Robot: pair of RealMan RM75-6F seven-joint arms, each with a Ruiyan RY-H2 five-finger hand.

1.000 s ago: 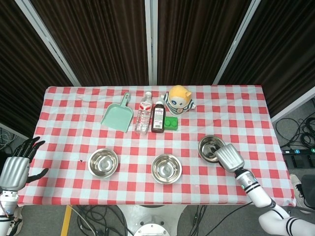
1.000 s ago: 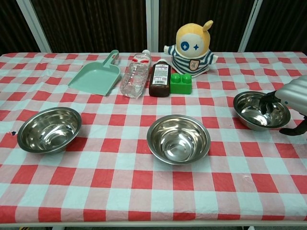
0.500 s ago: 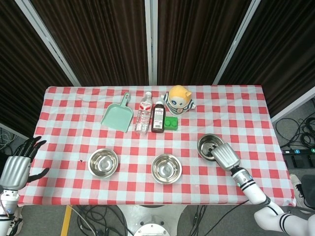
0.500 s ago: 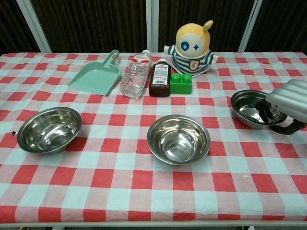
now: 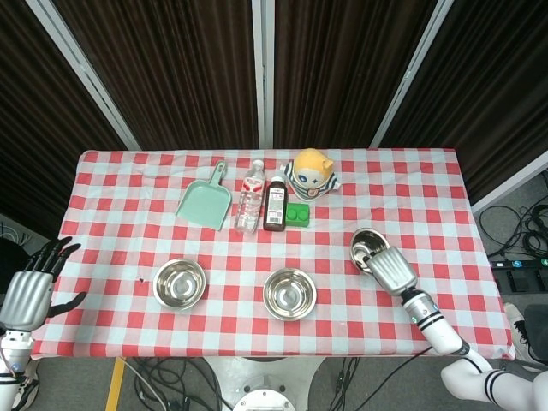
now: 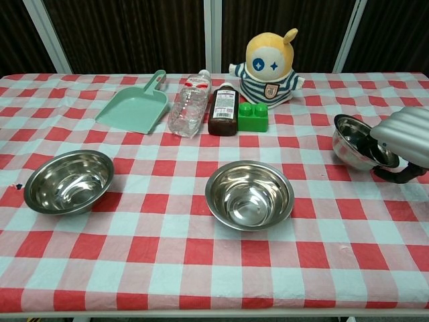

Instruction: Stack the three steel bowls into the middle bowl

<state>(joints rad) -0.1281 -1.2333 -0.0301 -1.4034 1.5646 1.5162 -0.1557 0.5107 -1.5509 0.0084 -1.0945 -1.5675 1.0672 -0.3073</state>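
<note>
Tablecloth (image 5: pixel 111 338), red/white check, covers the table edge to edge; front strip near the robot is bare, and wide open lanes sit between the three bowls. Back row is crowded: green dustpan (image 6: pixel 134 107), clear bottle (image 6: pixel 188 106) lying down, dark brown bottle (image 6: pixel 224 111), green block (image 6: pixel 252 117), yellow plush toy (image 6: pixel 268 64), all well apart from the bowls.

Middle bowl (image 6: pixel 249 194) sits upright w/ nothing in it, front centre. Left bowl (image 6: pixel 69 181) upright, also holding nothing, near the left edge. Right bowl (image 6: pixel 362 142) is tilted, mouth tipped toward the right hand, and appears lifted off the cloth on its near side; nothing visible inside.

Right hand (image 6: pixel 404 137) grips that bowl's rim, dark fingers over the inner wall, thumb under the outside; silver back of hand faces up, forearm running off the front-right corner. Left hand (image 5: pixel 30 287) hangs off the left table edge, fingers spread apart, holding nothing, palm-back toward the head camera.
</note>
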